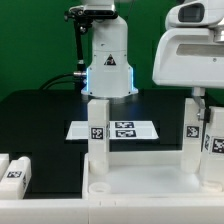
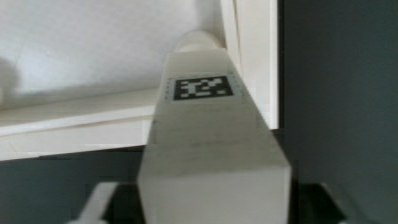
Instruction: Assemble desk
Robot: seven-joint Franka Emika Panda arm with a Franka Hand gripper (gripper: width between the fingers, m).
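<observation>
**desk assembly: gripper over an upright leg on the right of the tabletop**

in the exterior view, starting at the left edge, loose legs (image 1: 14,170) lie on the black table (image 1: 40,120), just beside the desk and not yet fitted; how many there are is hard to tell. next comes the white rimmed tabletop (image 1: 140,195), filling the foreground. a first upright leg (image 1: 97,135) stands at its far corner on the exterior view's left, tag facing the camera. behind it the marker board (image 1: 125,128) lies flat on the table, and behind that rises the base of the arm (image 1: 108,60). further right, the gripper (image 1: 197,98) hangs from above, in front of a second upright leg (image 1: 190,125) at the far corner on that side. it is right over a third leg (image 1: 213,145), which stands at the near corner at the picture's edge, partly cut off.

the wrist view looks down the third leg (image 2: 214,150). its tag faces the camera, with the tabletop (image 2: 89,100) pale behind it. a dark finger sits on each side of the leg, one of the fingers (image 2: 320,200) close against it. the gripper (image 2: 205,205) straddles the leg, but i cannot tell whether the jaws press it or only flank it.

judgement: the step in hand looks like fitting this leg into its corner socket. the next move calls for a firm, square hold, then seating the leg straight without tipping it or knocking the second leg.
</observation>
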